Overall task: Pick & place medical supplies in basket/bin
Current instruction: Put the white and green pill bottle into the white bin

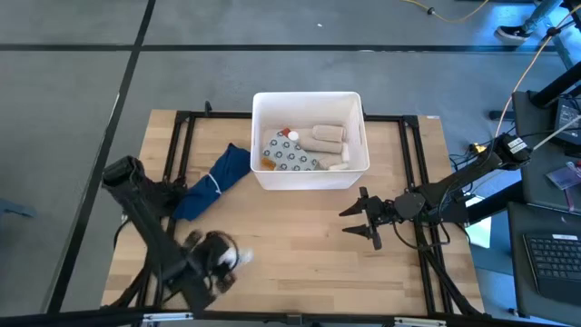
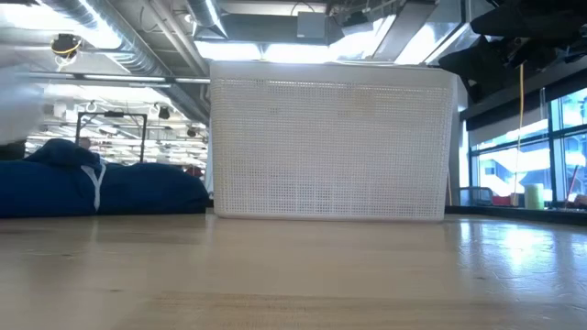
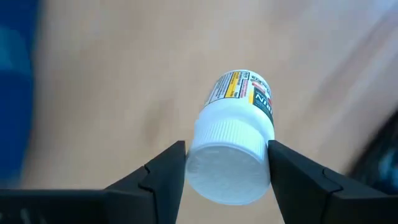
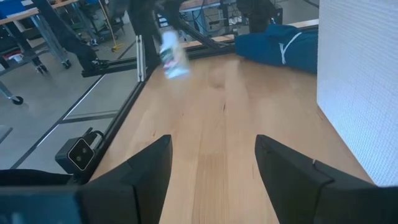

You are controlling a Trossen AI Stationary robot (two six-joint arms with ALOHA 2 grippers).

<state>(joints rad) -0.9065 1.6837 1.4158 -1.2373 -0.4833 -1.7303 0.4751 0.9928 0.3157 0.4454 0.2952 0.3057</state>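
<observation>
Wooden plank surface (image 1: 300, 245), light-toned, mounted on a black metal frame (image 1: 182, 136). Grey floor (image 1: 73, 82) around it, crossed by dark lines. Keyboard (image 1: 552, 259) and cabling at the right edge in the high view. Low view: ceiling ducts (image 2: 110, 41) with strip lighting overhead, large windows (image 2: 518, 147) to the right admitting daylight.

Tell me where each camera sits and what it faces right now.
High: overhead, straight down on the table, both arms.
Low: table height, facing the basket; the right gripper shows at the upper right.
Left wrist: looks past its fingers, shut on the white bottle.
Right wrist: looks past its open fingers along the table.
Shared: right wrist and low both show the blue cloth.
</observation>
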